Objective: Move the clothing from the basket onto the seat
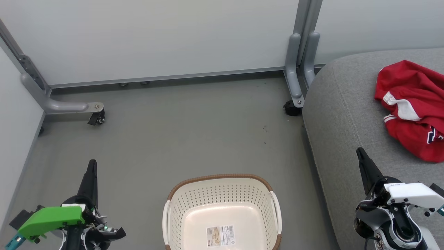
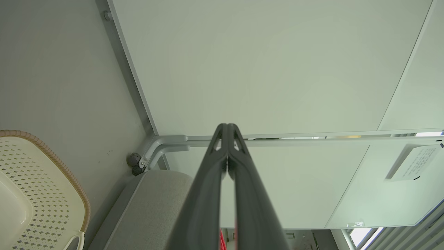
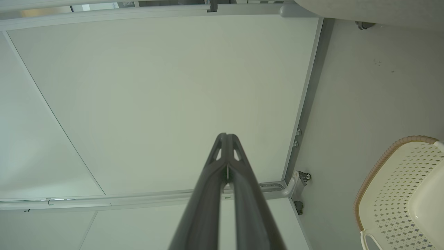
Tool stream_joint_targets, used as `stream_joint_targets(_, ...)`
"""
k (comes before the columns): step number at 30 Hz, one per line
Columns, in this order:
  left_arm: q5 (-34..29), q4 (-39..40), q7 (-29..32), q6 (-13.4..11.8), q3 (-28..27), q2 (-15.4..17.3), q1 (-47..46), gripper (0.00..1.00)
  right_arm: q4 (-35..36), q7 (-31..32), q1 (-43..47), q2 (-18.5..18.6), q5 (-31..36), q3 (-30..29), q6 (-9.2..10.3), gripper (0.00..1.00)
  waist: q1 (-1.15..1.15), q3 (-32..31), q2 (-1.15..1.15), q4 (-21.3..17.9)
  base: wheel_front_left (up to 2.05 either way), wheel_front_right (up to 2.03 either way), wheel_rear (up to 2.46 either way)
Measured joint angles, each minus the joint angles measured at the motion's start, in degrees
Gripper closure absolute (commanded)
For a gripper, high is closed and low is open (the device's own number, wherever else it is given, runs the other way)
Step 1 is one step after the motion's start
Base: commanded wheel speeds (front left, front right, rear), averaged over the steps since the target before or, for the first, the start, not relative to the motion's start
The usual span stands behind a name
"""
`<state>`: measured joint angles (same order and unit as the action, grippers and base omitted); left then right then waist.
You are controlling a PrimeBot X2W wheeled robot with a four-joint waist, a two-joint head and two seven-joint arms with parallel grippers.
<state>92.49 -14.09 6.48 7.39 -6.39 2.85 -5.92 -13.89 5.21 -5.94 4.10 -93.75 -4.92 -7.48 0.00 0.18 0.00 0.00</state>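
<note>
The red clothing (image 1: 414,107) with white trim and navy numerals lies crumpled on the grey seat (image 1: 347,114) at the right. On the floor at bottom centre stands the cream basket (image 1: 222,211); its floor shows nothing but a label sticker. My left gripper (image 1: 92,165) is at the lower left, shut with nothing in it, well left of the basket. Shut too, my right gripper (image 1: 360,152) hangs over the seat's front part, below and left of the clothing. The fingertips meet in the left wrist view (image 2: 227,126) and in the right wrist view (image 3: 227,136).
Pale partition panels (image 1: 156,38) on grey metal legs with castors (image 1: 97,118) close the back and left. A second leg and castor (image 1: 293,107) stand by the seat's corner. Grey floor (image 1: 194,132) lies between basket and panels.
</note>
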Motion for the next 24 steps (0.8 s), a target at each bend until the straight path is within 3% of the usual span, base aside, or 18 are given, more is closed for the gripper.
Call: stream_joint_targets(24,0.0,0.0,0.0,0.0,-0.1,0.0,0.0,1.00,0.0,0.3,0.0,-0.3,0.2,-0.4,0.00,1.00,0.00,0.0,0.00,0.0,0.00,0.00,0.00)
